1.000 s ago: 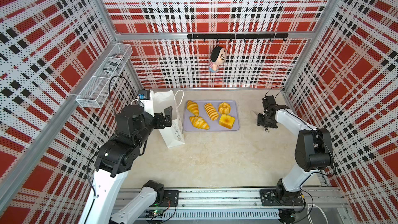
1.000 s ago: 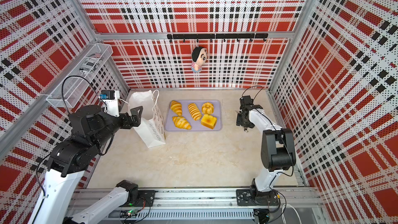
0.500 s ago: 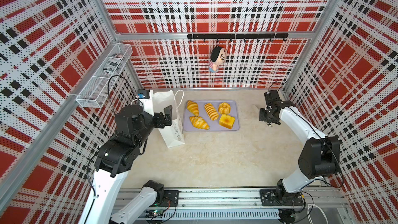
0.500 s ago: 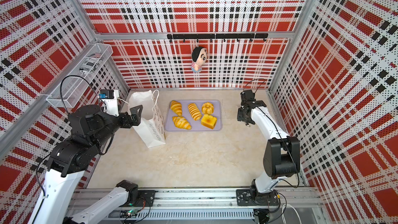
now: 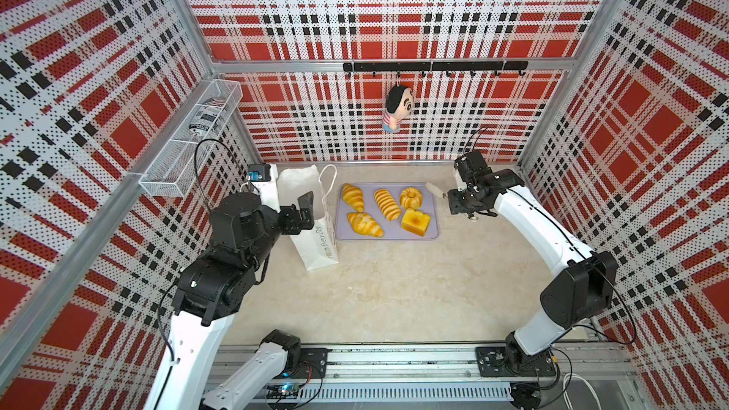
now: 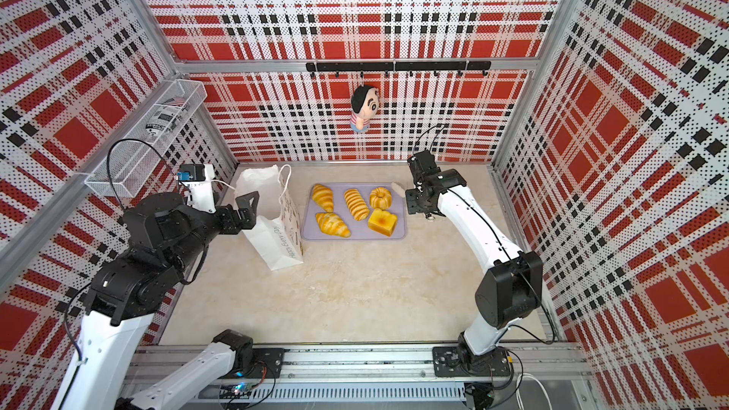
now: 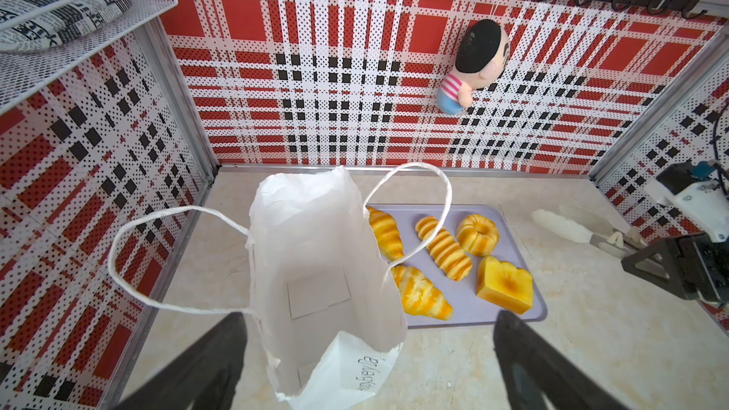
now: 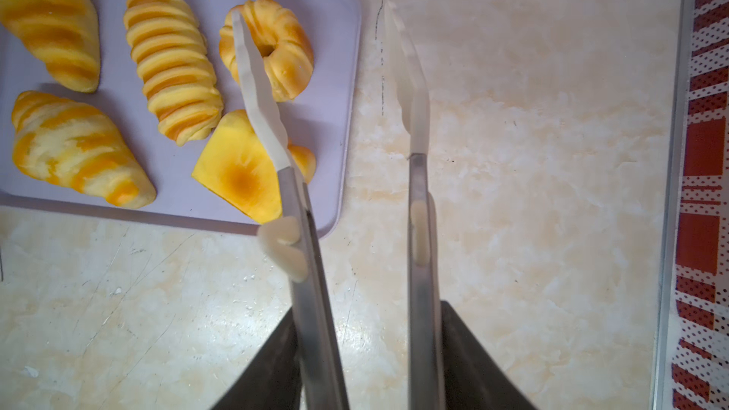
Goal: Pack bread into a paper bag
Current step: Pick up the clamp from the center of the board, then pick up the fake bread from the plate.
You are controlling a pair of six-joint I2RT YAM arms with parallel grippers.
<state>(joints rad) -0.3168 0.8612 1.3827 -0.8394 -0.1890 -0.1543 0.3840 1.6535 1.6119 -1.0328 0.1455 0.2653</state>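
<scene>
The white paper bag (image 5: pixel 315 230) (image 7: pixel 315 250) stands open left of the lavender tray (image 5: pixel 434 232). The bread lies on the tray: two croissants (image 5: pixel 353 197) (image 5: pixel 365 224), a striped long roll (image 5: pixel 387 203), a ring bun (image 5: pixel 411 197) and a toast block (image 5: pixel 415 222). My left gripper (image 5: pixel 304 210) (image 7: pixel 369 321) is open, its fingers either side of the bag's near rim. My right gripper (image 5: pixel 457 202) (image 8: pixel 367 349) is shut on tongs (image 8: pixel 414 112), whose spread blades hang over the tray's right edge, one above the ring bun (image 8: pixel 276 53) and toast (image 8: pixel 236 175).
A wire basket (image 5: pixel 189 140) with a printed roll hangs on the left wall. A doll (image 5: pixel 396 108) hangs from the hook rail on the back wall. Bare table lies in front of the tray and bag.
My right arm has carried the tongs backward and toward the tray's right edge. The left arm and bag have not moved.
</scene>
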